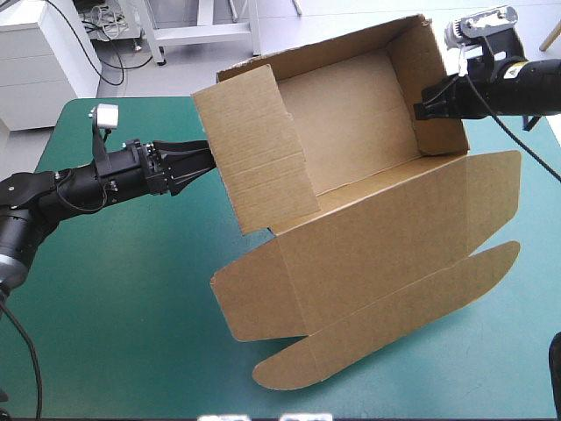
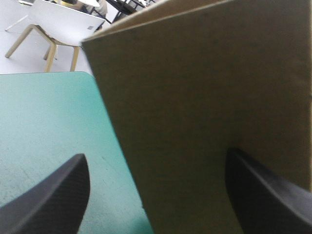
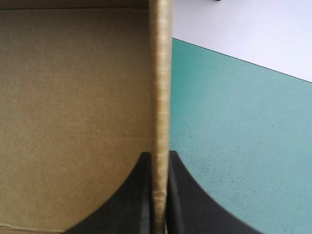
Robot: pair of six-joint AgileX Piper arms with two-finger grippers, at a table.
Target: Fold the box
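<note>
Right gripper clamps an end wall of the brown corrugated-cardboard box, likely light and stiff, best gripped at wall edges; left gripper gapes empty at the opposite wall.

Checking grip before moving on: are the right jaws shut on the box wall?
Yes, both jaws pinch the box wall between them.
</note>
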